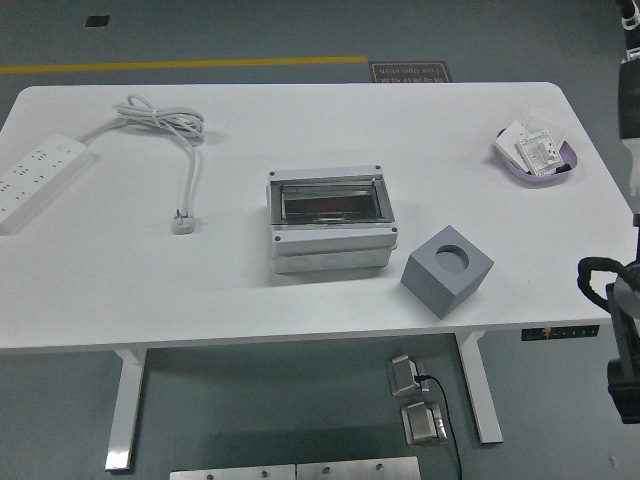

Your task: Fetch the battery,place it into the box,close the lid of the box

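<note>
On my white rectangular table [120, 290] a white plastic power strip [35, 180] lies at the far left, angled toward the edge. Its white cable [165, 125] loops near the far side, then runs toward me and ends in a white plug [183, 222] lying flat on the tabletop. At the near right sits a grey cube with a round recess in its top face [447, 271], turned corner-on to me. In the far right corner I see a shallow lilac oval tray [568, 168] holding small white cards or packets I cannot make out. Below the tabletop, on the grey floor, two small grey boxes with a black cord [415, 400] lie between the white table legs [125, 410]
</note>
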